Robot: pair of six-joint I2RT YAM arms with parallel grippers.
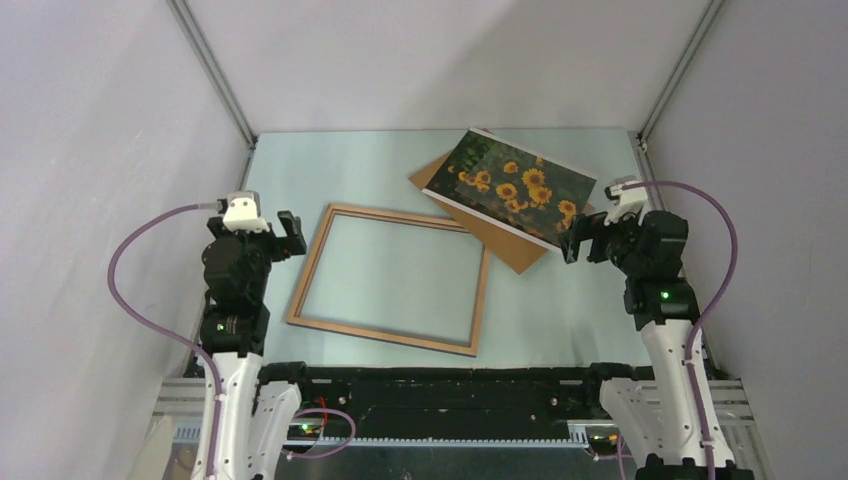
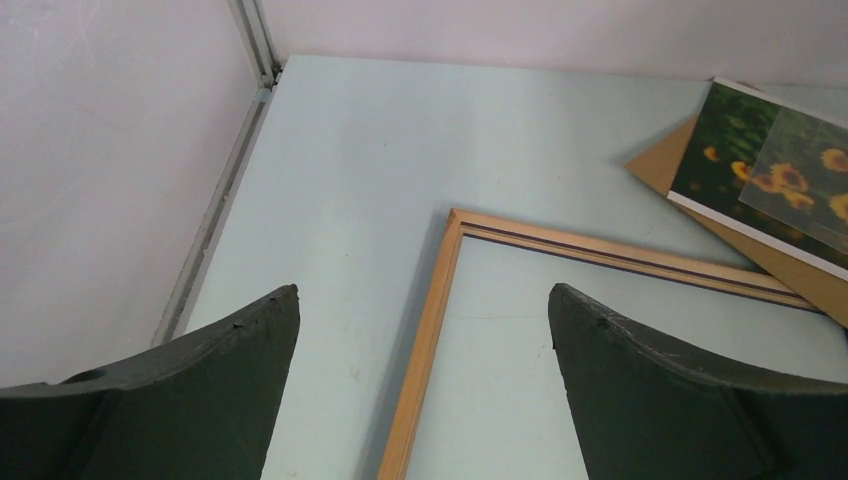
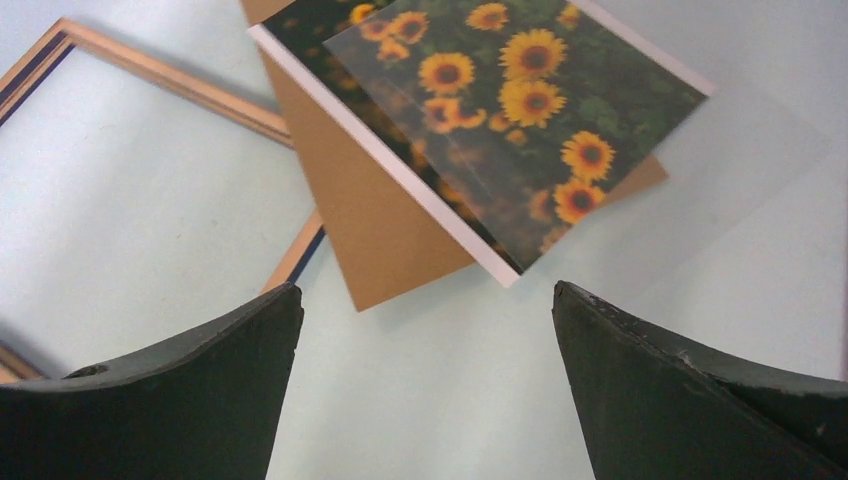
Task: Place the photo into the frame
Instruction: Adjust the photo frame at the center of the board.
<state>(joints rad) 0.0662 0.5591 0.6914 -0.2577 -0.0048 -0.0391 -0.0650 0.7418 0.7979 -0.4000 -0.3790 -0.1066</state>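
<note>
Since the photo (image 1: 512, 187) is lying face up on a brown board (image 1: 505, 245) in the upper right of the top view, nothing's really done yet; the frame (image 1: 409, 219) sits unfilled mid-picture, its upper right corner under the board's edge; the photo needs lifting over and laying in. The left gripper (image 1: 290, 235) and right gripper (image 1: 578, 240) both have their jaws spread wide and hold nothing; the photo's just ahead of the right one, not touching, and well apart from the left.

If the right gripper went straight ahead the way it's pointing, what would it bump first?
Probably the back wall, beyond the photo and the brown board; maybe the table first, depth is unclear.
</note>
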